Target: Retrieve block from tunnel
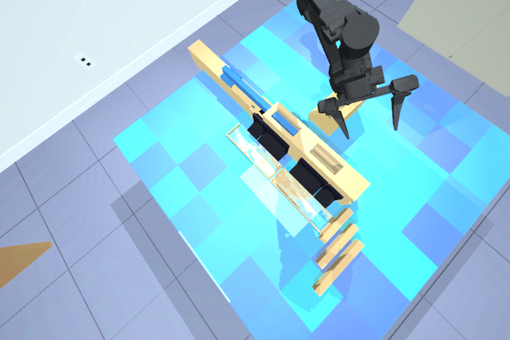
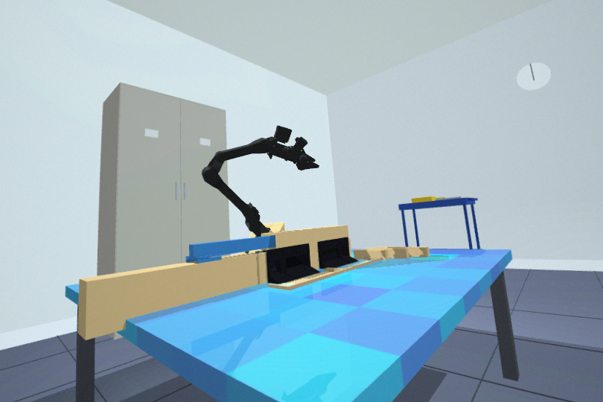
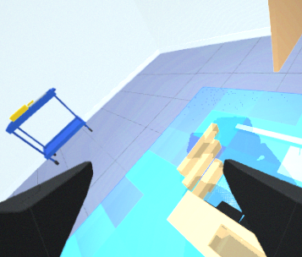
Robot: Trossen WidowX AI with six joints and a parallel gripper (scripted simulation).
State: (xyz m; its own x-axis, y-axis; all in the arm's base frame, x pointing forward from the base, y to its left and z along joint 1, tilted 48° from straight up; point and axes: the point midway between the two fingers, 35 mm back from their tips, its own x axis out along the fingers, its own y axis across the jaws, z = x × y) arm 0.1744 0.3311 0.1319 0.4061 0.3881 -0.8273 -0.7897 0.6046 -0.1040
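— The gripper [image 1: 371, 133] [image 2: 313, 163] [image 3: 158, 166] is found released, its fingers spread wide and nothing held, raised above the table [image 1: 222, 245] [image 2: 351, 324] [image 3: 149, 182]. How is the surface marked?

— In patchwork squares of blue and cyan. The wooden tunnel [image 1: 305, 142] [image 2: 313, 254] [image 3: 191, 213] is noted upon it, with a blue handle [image 1: 249, 90] [image 2: 231, 247] projecting from one end. Beyond the other end, three loose rods [image 1: 337, 246] [image 2: 389, 252] [image 3: 197, 152] are laid side by side.

— And the small block?

— It cannot be made out; its exact position cannot be confirmed.

— The room?

— Pale walls are recorded, and a tiled floor [image 1: 123, 121] [image 2: 560, 314] [image 3: 140, 89]. A two-door cabinet [image 1: 465, 19] [image 2: 146, 183] is stood by one wall; a round clock [image 2: 541, 78] is mounted on another. A yellow item [image 2: 423, 199] [image 3: 19, 113] is borne by a blue side table [image 2: 438, 204] [image 3: 35, 111].
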